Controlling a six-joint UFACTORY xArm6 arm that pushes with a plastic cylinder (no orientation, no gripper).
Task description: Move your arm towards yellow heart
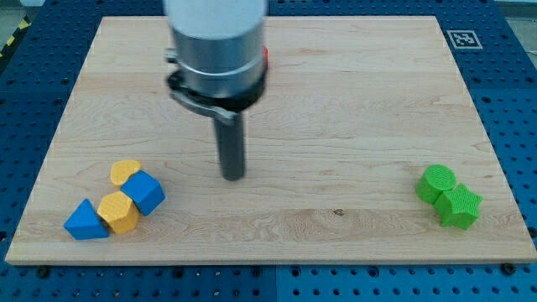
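Observation:
The yellow heart lies at the view's lower left, touching a blue block just below and right of it. A yellow hexagon-like block and a blue triangle sit below them in the same cluster. My tip rests on the board near the middle, well to the right of the yellow heart and at about its height in the view. It touches no block.
A green round block and a green star-like block sit together at the view's lower right. A bit of a red block shows behind the arm's body. A marker tag sits at the top right corner of the wooden board.

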